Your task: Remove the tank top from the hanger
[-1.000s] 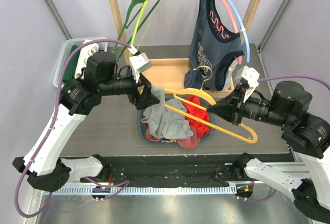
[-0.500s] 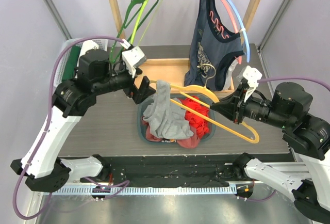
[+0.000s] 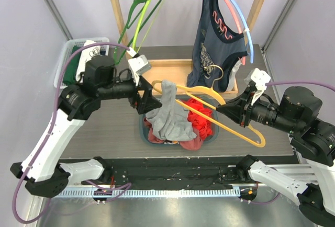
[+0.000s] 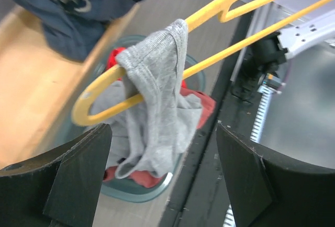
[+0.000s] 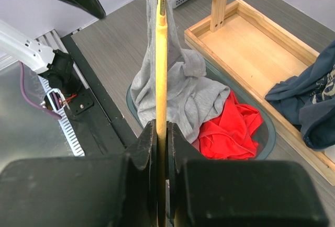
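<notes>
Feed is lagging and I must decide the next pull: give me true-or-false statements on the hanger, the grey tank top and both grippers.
1. The right gripper is shut on the yellow hanger. True.
2. The grey tank top is clear of the hanger. False: it hangs over the hanger's end.
3. The left gripper grips the tank top. False: its jaws are open, holding nothing.
4. Red clothes lie in the basket. True.
</notes>
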`<state>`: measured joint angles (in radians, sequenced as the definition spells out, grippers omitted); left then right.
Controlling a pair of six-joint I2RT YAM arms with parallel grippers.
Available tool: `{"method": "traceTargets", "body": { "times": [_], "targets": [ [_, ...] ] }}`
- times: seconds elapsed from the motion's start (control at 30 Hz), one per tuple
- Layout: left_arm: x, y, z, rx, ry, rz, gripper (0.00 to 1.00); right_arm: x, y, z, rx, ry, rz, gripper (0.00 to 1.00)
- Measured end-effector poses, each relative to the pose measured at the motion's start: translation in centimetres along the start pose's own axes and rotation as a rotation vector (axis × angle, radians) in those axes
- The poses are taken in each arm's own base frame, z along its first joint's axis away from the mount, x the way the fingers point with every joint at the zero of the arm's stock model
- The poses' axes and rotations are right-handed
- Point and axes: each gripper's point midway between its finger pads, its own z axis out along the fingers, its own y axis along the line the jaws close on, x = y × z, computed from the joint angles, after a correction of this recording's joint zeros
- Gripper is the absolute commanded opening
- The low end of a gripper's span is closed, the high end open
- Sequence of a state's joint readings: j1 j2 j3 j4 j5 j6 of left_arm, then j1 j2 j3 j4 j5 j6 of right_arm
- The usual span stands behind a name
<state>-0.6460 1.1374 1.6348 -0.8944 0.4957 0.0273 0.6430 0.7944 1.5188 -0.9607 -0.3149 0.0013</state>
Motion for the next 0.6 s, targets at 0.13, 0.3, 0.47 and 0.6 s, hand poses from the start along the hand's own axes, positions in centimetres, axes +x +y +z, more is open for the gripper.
{"method": "traceTargets", "body": {
  "times": [0.13,0.3,0.47,0.6],
  "targets": [
    [1.1,-0.6,1.9,0.077,0.052,-0.09,0.84,-0.3,0.0,0.1,-0.001,-0.011,0.003,0.01],
    [1.1,-0.8,3.0,0.113,0.059,-0.139,0.84,-0.4,0.0,0.2,-0.004,-0.015,0.005,0.01],
    [0.8,-0.5,3.6,0.113,0.059,-0.158,0.81,-0.1,0.1,0.4,-0.012,-0.014,0.011,0.01],
    [0.6,-0.3,4.0,0.113,0.056,-0.16,0.69,0.0,0.2,0.4,-0.013,-0.015,0.016,0.01]
  ]
}}
